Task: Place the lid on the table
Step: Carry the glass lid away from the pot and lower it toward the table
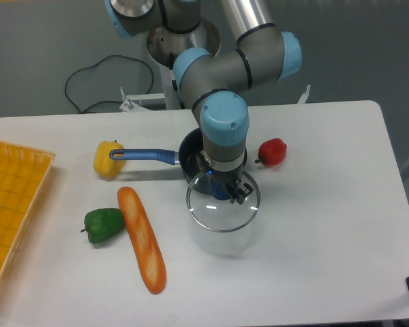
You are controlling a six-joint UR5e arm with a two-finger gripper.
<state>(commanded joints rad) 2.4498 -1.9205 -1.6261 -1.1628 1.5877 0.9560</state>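
Because you want it on the table [313, 238], your gripper [225, 189] pinches the lid [222, 204] by its blue knob, just near the pan [191, 153].

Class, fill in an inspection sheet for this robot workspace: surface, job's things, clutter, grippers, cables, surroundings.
Surface: white table, bare at front right.
Job's things: glass lid held by its blue knob, in front of the pan; shadow beneath suggests it is lifted.
Clutter: yellow pepper, green pepper, red pepper, baguette, yellow tray at left edge.
Grippers: gripper shut on the lid.
Cables: black cable behind the table.
Surroundings: grey floor.
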